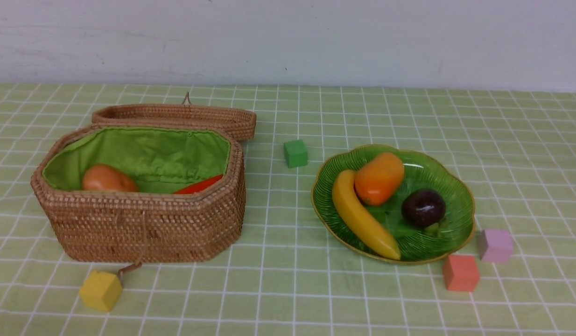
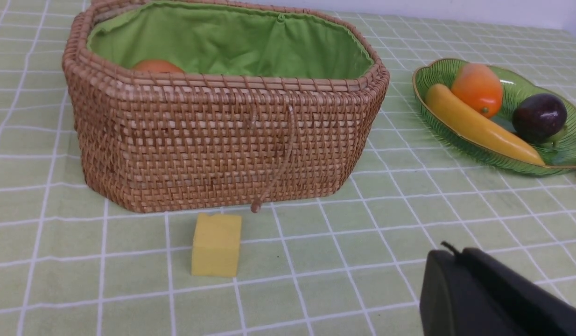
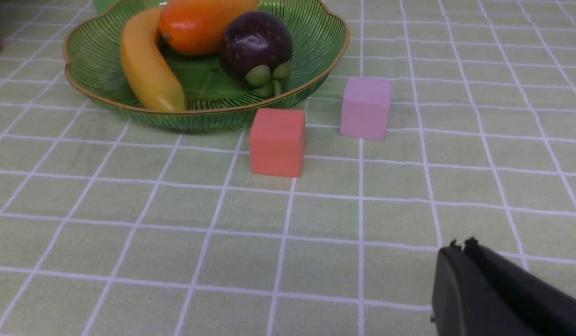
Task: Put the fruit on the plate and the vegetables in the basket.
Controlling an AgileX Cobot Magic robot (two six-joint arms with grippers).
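Observation:
The wicker basket [image 1: 143, 224] stands at the left with its lid [image 1: 176, 116] open behind it. The potato [image 1: 108, 179] and the red pepper [image 1: 199, 185] lie inside; the eggplant is hidden. The green plate [image 1: 456, 186] at the right holds the banana [image 1: 362, 217], the mango [image 1: 379, 178] and the mangosteen [image 1: 423, 207]. Neither gripper shows in the front view. My left gripper [image 2: 449, 254] is shut and empty, over the cloth in front of the basket [image 2: 222, 144]. My right gripper [image 3: 460, 247] is shut and empty, short of the plate [image 3: 96, 51].
Small cubes lie on the checked cloth: a yellow cube [image 1: 100, 290] in front of the basket, a green cube [image 1: 295, 153] between basket and plate, a red cube [image 1: 460, 273] and a pink cube [image 1: 495, 245] by the plate's near right rim. A white wall is behind.

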